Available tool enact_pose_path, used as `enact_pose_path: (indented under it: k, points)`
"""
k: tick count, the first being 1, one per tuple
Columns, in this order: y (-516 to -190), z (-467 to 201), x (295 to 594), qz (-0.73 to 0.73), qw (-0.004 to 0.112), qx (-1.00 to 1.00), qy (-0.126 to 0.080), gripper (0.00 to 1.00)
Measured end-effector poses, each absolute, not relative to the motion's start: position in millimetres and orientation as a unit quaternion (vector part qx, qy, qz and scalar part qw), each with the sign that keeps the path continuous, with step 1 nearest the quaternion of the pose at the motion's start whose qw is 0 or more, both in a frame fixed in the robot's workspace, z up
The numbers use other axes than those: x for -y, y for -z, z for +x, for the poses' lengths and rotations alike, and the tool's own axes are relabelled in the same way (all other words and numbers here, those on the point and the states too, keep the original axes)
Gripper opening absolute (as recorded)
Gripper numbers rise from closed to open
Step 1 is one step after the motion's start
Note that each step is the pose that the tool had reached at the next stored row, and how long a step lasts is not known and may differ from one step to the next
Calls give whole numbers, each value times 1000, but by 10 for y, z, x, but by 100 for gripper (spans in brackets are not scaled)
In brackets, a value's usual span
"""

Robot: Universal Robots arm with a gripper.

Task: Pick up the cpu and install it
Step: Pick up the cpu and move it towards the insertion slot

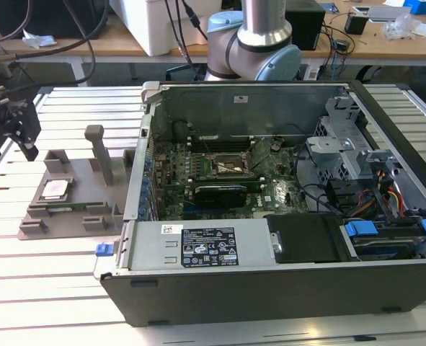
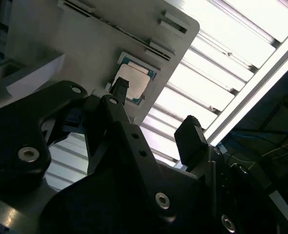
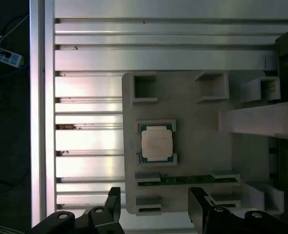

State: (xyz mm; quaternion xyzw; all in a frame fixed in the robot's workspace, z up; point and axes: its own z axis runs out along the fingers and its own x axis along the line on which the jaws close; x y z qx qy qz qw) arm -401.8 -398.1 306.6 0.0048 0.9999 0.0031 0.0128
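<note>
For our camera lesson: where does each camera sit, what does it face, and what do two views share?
Exterior view: off-robot, facing the computer case and fixture; the arm shows.
First wrist view: on the wrist, facing the cpu; open gripper shows.
Second wrist view: on the wrist, slanting past the gripper.
Both wrist views share cpu and gripper.

A slatted metal counter (image 1: 54, 288) carries a grey fixture (image 1: 83, 193) toward the exterior view's left and an open computer case (image 1: 270, 288) just beside it, toward the exterior view's right.
</note>
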Motion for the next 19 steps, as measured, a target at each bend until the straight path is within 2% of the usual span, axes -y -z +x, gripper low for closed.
enact_pose_path:
  k: [10,19]
  points:
    - [-2844,-4017,3980,5,13,-1000,-3,66]
    - [-2686,-3941,3881,-13,13,-1000,5,66]
